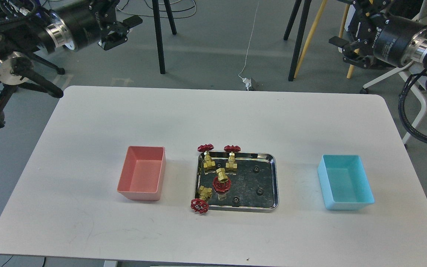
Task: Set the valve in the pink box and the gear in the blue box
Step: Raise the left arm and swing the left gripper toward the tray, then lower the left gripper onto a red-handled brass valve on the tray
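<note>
Nearest the camera lies bare white table (87,237); across its middle, from left to right, stand the pink box (142,178), empty, a steel tray (274,178) and the blue box (347,182), also empty. Four valves crowd the tray's left half: two lying at the back edge, one standing upside down in the middle on its red handwheel, and the front valve (201,198) with its wheel hanging over the tray's rim. Four small black gears are scattered over the tray, the nearest gear (236,200) by the front edge. I judge the brass valves heavy and rigid, best pinched across the body or the stem under the wheel; the gears look light and flat, apt to slide on steel, so a grip across the toothed rim seems right. Both arms hang high and well away from the table: the left gripper (122,27) has its fingers spread, and the right gripper (347,50) likewise looks parted, holding nothing.
</note>
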Controlling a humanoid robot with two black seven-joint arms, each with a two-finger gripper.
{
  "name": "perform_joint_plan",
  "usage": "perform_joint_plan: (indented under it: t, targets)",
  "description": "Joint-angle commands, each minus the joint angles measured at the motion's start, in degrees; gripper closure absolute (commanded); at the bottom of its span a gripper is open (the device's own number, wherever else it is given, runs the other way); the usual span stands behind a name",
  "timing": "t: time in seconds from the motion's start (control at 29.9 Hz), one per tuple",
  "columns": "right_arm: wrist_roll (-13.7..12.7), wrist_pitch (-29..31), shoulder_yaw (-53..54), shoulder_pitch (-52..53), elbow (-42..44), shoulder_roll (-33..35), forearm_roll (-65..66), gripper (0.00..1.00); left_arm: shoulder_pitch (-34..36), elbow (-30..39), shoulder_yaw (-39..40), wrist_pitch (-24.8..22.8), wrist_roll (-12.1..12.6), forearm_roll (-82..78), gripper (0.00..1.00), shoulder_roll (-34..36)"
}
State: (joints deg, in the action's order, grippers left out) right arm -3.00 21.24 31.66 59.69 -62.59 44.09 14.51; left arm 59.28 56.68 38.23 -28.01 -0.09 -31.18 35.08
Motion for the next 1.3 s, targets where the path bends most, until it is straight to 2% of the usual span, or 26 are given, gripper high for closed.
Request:
perform_joint_plan:
  t: [0.0, 0.07, 0.37, 0.57, 0.74, 0.87, 0.97, 1.14, 1.27]
  targets:
    - [0.0, 0.1, -0.1, 0.0, -0.2, 0.2, 0.0, 0.01, -0.2, 2.2, 1.0, 0.0, -3.3, -0.1, 0.04, 0.6]
    - [0.0, 0.0, -0.2, 0.0, -0.3, 0.1, 0.0, 0.01, -1.2, 2.3, 1.5, 0.0, -8.2, -0.6, 0.06, 0.4]
    - [0.0, 0.2, 0.0, 0.1, -0.2, 0.2, 0.0, 0.01, -2.1, 1.8, 0.3, 0.0, -10.1, -2.0, 0.03, -0.4]
    - [0.1, 0.5, -0.1, 1.3, -0.1, 0.6, 0.3, 0.01, -2.6, 3.0, -1.8, 0.8, -14.3, -22.1, 0.06, -5.0]
    - [0.4, 0.5, -0.1, 2.6, 0.1, 0.8, 0.6, 0.01, -5.4, 6.5, -2.2, 8.8, -17.2, -38.1, 0.08, -8.7]
    - [-0.4, 0.3, -0.1, 3.3, 0.5, 1.4, 0.7, 0.01, -9.3, 11.5, -5.2, 15.1, -17.3, -46.5, 0.08, -10.5]
    - [-0.7, -0.4, 0.1, 3.3, 0.8, 1.8, 0.7, 0.01, -12.2, 13.8, -9.8, 23.1, -17.4, -55.7, 0.09, -11.8]
    - [-0.3, -0.4, 0.2, 3.9, 1.9, 2.9, 0.7, 0.01, -14.3, 14.2, -18.0, 34.6, -19.5, -73.2, 0.09, -14.5]
    - [-0.2, 0.0, 0.2, 5.0, 1.7, 4.2, 0.6, 0.01, -18.3, 13.2, -19.8, 39.6, -19.7, -86.0, 0.09, -15.7]
